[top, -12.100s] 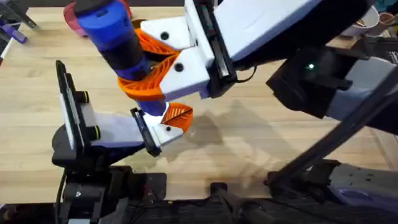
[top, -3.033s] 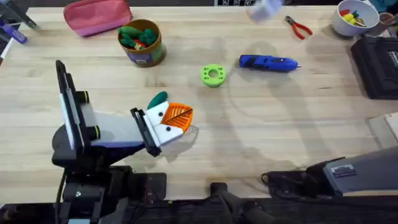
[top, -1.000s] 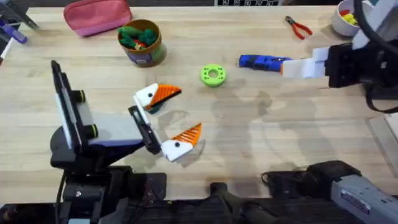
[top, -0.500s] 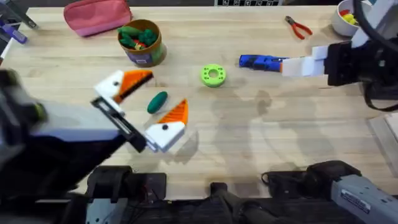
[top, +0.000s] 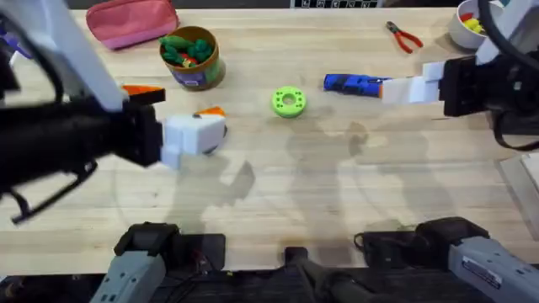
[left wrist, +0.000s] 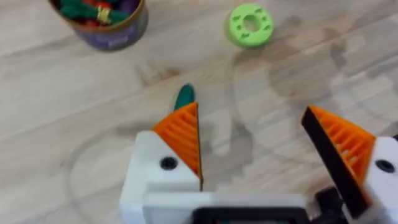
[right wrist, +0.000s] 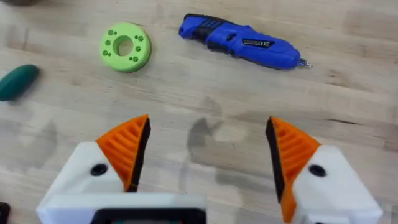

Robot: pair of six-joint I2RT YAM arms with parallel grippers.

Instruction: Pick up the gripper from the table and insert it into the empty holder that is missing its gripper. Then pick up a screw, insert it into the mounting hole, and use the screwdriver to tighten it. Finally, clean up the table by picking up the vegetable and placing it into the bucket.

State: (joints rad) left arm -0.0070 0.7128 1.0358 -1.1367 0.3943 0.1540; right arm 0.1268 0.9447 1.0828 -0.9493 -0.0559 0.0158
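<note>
While both arms hang over the wooden counter (top: pixel 278 194), neither grips anything.

Left tool (left wrist: pixel 258 134): released, orange-tipped fingers spread wide, nothing btwn them. In the overhead view it sits low above the counter, just below and slightly left of the bucket.

Vegetable (left wrist: pixel 184 97): dark green, lying flat on the counter, just past the left tool's one fingertip; not between the fingers. Part hidden behind that tip in the left wrist view.

Bucket (top: pixel 191 55): yellow-tan tub w/ dark label, toy veg inside, near the vegetable, toward the far edge.

Right tool (right wrist: pixel 208 149): released, fingers wide apart, empty, hovering near the screwdriver.

Screwdriver (right wrist: pixel 239 41): blue, lying on its side, thin metal tip pointing away from the green ring.

Green ring (top: pixel 288 102): flat on the counter, btwn bucket and screwdriver.

Also on the counter: pink pouch (top: pixel 130 20), red-handled pliers (top: pixel 404 36), white bowl (top: pixel 476 25) of coloured bits, all at the far edge.

Likely step: picking up the vegetable for the bucket.

Risks: the vegetable is off-centre to the left tool, so closing now could miss it or nudge it so it rolls. It's small and rounded, so a pinch near its end may squirt it out. The bucket is already fairly full; a sloppy drop could bounce off.
</note>
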